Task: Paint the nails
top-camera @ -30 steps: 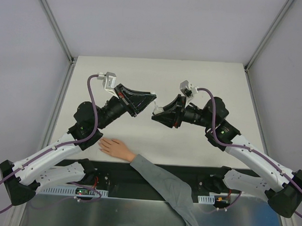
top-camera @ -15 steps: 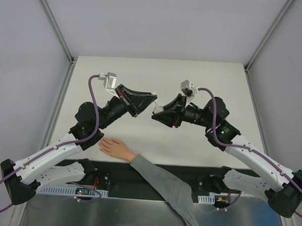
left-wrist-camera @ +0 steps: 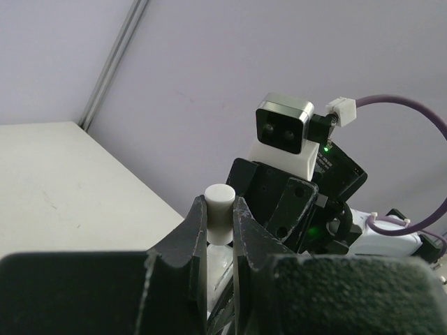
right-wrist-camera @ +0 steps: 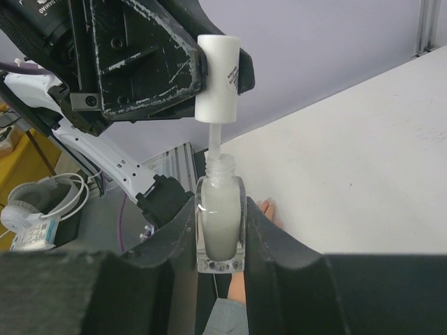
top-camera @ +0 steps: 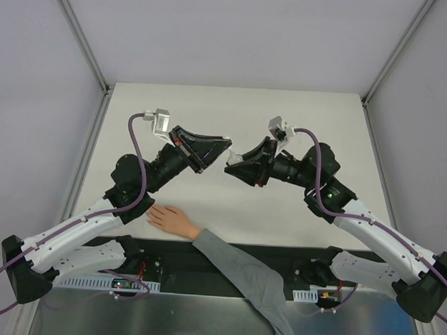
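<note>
Top external puts nails (top-camera: pixel 150 213), apparently bare, well apart from left claw (top-camera: pixel 228 145).

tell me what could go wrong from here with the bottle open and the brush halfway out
1. The brush stem sits in the neck of the bottle; if the left gripper pulls its cap sideways, it may catch the rim and spatter.
2. The right gripper holds the open bottle above the table; a tilt could spill.
3. The hand lies close beside the left arm; the swing down might bump it.
</note>
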Controlling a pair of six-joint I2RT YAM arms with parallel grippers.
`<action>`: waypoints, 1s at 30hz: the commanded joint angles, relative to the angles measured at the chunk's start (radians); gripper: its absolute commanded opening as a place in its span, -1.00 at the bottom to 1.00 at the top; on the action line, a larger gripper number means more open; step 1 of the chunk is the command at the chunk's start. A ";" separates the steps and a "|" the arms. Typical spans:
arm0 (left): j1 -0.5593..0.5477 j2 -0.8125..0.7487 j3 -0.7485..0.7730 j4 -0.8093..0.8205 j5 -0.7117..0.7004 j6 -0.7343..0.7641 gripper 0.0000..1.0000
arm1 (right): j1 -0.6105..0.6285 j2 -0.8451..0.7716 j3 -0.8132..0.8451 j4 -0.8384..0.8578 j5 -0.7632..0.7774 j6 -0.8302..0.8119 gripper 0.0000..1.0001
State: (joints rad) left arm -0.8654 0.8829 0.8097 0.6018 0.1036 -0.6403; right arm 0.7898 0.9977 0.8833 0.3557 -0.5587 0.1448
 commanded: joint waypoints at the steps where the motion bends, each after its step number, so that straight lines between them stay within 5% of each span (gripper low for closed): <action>1: -0.023 -0.015 -0.021 0.039 0.008 -0.013 -1.00 | -0.001 -0.010 0.080 0.100 0.040 -0.005 -0.99; 30: -0.035 0.027 0.005 0.042 0.015 -0.025 -1.00 | 0.014 -0.001 0.117 0.092 0.046 -0.031 -0.99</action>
State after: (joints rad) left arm -0.8852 0.8978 0.8024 0.6239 0.0898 -0.6483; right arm 0.7975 1.0111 0.9279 0.3550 -0.5358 0.1387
